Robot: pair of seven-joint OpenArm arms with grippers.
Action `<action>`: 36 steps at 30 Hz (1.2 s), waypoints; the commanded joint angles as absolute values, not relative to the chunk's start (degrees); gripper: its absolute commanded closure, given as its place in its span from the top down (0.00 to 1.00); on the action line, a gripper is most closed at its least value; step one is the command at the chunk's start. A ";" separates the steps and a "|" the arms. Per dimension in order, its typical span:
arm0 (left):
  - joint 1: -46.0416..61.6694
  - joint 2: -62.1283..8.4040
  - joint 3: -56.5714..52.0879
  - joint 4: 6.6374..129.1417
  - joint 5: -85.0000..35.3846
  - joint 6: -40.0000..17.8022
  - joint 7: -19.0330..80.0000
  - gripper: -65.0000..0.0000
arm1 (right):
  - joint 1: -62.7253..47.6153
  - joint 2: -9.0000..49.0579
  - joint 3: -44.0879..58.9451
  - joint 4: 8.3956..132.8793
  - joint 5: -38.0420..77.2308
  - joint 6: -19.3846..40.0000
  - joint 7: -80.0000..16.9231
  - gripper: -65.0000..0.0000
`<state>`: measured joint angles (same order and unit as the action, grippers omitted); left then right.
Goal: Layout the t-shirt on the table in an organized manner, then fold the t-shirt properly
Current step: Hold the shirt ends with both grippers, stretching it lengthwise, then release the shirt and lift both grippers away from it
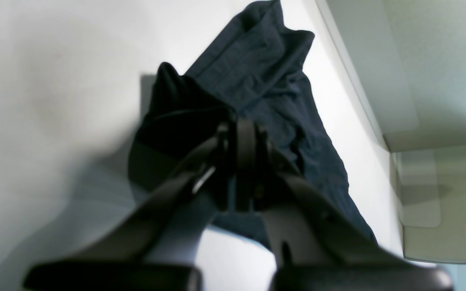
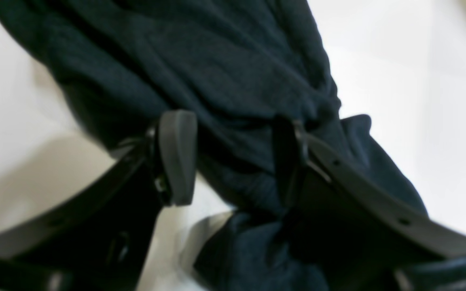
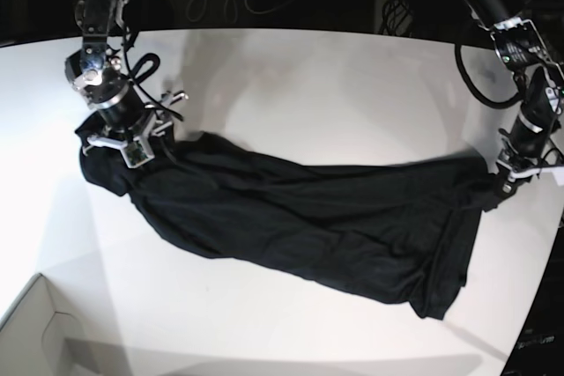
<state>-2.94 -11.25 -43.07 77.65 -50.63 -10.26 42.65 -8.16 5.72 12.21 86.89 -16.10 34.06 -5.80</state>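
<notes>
A: Near edge first. What sits at the near left of the base view?

B: Corner of a small white box [image 3: 40, 323], resting on the large smooth white tabletop [image 3: 291, 85]. It is well apart from the cloth.

A: And the garment?

B: The plain black soft fabric t-shirt [image 3: 291, 217] lies across the middle of the table, stretched left to right, rumpled with long creases. Its lowest corner points toward the near right. The left end is bunched under the right arm; the right end is drawn up to a point at the left arm.

A: Right gripper [image 2: 233, 157], state?

B: Parted. In the right wrist view the two fingers stand clearly apart with dark cloth lying between and beyond them; the grey pad [image 2: 176, 155] is off the fabric on its outer side. I cannot tell if either finger touches the cloth. Nothing is clamped.

A: Left gripper [image 1: 243, 149]?

B: Closed tight on the t-shirt's edge, with the fabric gathered up at the fingertips and trailing away over the table toward its left side.

A: Far side?

B: Dark cables and equipment beyond the table's curved far edge, too dim to identify.
</notes>
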 commanded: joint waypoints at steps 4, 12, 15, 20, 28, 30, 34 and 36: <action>-4.09 -12.00 -43.21 78.37 -51.74 -10.59 41.89 0.00 | -6.11 6.37 12.26 84.97 -15.43 34.07 -4.62 0.47; -4.09 -12.00 -43.21 78.37 -51.82 -10.59 41.89 0.00 | -5.76 6.29 12.26 84.70 -15.43 34.07 -4.44 0.46; -4.53 -11.91 -43.21 78.37 -51.74 -10.59 41.80 0.00 | -4.53 6.20 12.26 84.53 -15.43 34.07 -4.44 0.46; -4.79 -11.91 -43.21 78.37 -51.74 -10.59 41.80 0.00 | -4.26 6.20 12.09 84.53 -15.43 34.15 -4.44 0.27; -4.88 -11.91 -43.21 78.37 -51.65 -10.59 41.80 0.00 | -2.86 6.20 9.71 82.77 -18.95 34.15 -4.97 0.00; -4.88 -11.91 -43.21 78.37 -51.91 -10.59 41.80 0.00 | -3.21 6.11 9.71 83.30 -20.00 34.15 -4.53 0.00; -4.88 -11.91 -43.21 78.99 -52.18 -10.59 41.89 0.00 | -4.97 6.11 10.15 87.60 -19.82 34.15 -4.53 0.00; -4.79 -11.91 -43.21 79.08 -52.18 -10.59 41.89 0.00 | -5.85 6.11 10.07 90.24 -19.82 34.15 -4.53 0.00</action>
<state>-3.79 -10.98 -43.07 77.73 -50.68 -10.28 42.65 -6.37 5.76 9.96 89.17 -20.69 34.28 -6.11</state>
